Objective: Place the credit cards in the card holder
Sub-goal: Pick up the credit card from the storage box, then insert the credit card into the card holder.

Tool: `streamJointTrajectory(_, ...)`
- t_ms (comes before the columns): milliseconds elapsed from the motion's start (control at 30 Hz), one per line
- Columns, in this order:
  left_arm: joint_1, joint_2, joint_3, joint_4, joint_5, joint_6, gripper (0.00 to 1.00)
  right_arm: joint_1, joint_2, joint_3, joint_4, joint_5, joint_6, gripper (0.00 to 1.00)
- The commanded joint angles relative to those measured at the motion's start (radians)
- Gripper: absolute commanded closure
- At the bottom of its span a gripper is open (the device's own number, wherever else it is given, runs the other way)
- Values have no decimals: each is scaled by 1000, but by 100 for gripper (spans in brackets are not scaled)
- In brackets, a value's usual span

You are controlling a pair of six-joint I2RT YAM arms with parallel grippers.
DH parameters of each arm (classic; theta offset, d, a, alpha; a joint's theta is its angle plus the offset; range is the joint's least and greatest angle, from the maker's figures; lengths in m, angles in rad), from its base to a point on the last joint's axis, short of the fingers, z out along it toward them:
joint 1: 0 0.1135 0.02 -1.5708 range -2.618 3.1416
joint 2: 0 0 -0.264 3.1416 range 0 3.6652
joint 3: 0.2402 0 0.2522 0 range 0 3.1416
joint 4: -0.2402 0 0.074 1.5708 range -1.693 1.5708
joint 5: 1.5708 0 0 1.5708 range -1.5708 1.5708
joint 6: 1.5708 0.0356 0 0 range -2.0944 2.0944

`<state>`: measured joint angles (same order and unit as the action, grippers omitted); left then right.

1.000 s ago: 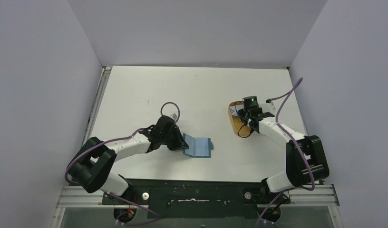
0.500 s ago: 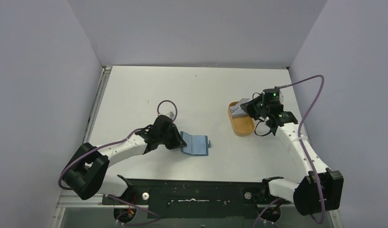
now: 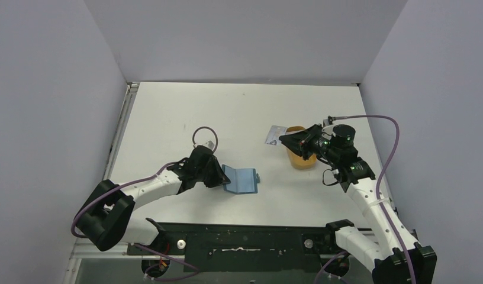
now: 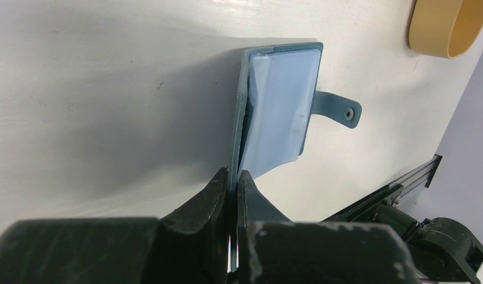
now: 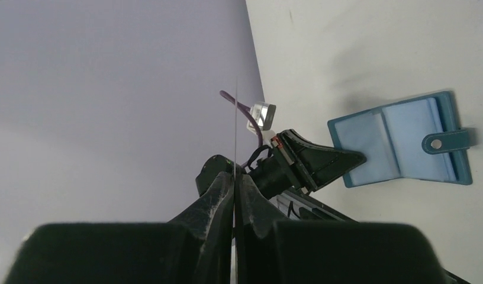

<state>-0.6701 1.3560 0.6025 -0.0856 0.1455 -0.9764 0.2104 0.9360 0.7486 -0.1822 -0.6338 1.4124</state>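
**Card** point(image 3: 277, 135): one, grey-silver. The right fingers point(image 5: 215, 198) are pressed together on its near end. It juts out past their tips, apparently off the table, well apart from the holder.

**Holder** point(image 3: 240, 179): teal, lying open on the table point(image 3: 168, 118) with the clear sleeves up. The snap tab point(image 4: 341, 110) is on the side away from the left fingers point(image 4: 211, 194). These pinch the near cover's edge and tilt that flap up, while the far half lies flat.

**Tray** point(image 3: 302, 158): orange, just behind and below the right fingers. Whether more cards lie in it cannot be told.

**Step in hand, as judged:** carrying the card to a sleeve.
- Line the card's leading edge up with a sleeve mouth.
- Come in low and nearly flat.
- Have the left fingers hold the flap up so the pocket gapes.
- Let go only when the card is well in.

**Views:**
- The right wrist shows the card edge-on, as a thin line, with both holder halves beyond it.
- Only the overhead view shows the card's face.
- Only the left wrist shows the gap between sleeve and cover.
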Motion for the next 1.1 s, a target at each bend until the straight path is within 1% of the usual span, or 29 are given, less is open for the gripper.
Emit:
streamJointTrajectory(0,3,-27,-10,62,-8,-20,100,15,-22,57,38,-45,10,100)
streamJointTrajectory(33,3,-25,-15,63,-5,-23,100,15,-22,53,32,-48,4,100)
streamJointTrajectory(133,3,-24,-26,70,-3,-28,100,21,-23,-1,93,-60,5,100)
streamJointTrajectory(167,3,-24,-30,69,-3,-28,100,28,-15,7,75,-58,-41,100)
streamJointTrajectory(233,3,-24,-35,67,-2,-30,100,51,11,33,-27,-45,-134,100)
streamJointTrajectory(267,4,-22,-36,67,0,-30,100,65,21,32,-31,-40,-157,100)
streamJointTrajectory(333,4,-19,-36,59,2,-25,100,128,38,57,-69,10,-239,100)
streamJointTrajectory(367,4,-17,-37,51,2,-23,100,178,54,94,-134,59,-320,100)
streamJointTrajectory(433,6,-14,-41,43,0,-15,100,315,98,195,-319,255,-528,100)
streamJointTrajectory(467,6,-12,-45,40,0,-12,100,388,127,231,-366,336,-600,100)
streamJointTrajectory(500,7,-11,-48,36,0,-8,100,435,158,250,-386,378,-652,100)
streamJointTrajectory(567,10,-8,-51,27,-2,0,100,487,231,260,-398,373,-685,100)
streamJointTrajectory(733,10,-9,-56,11,-11,18,100,527,353,196,-272,315,-637,100)
streamJointTrajectory(900,12,11,-53,-12,-36,49,100,528,482,166,-152,260,-622,100)
streamJointTrajectory(1067,12,68,-42,1,-30,80,100,518,588,150,-39,206,-615,100)
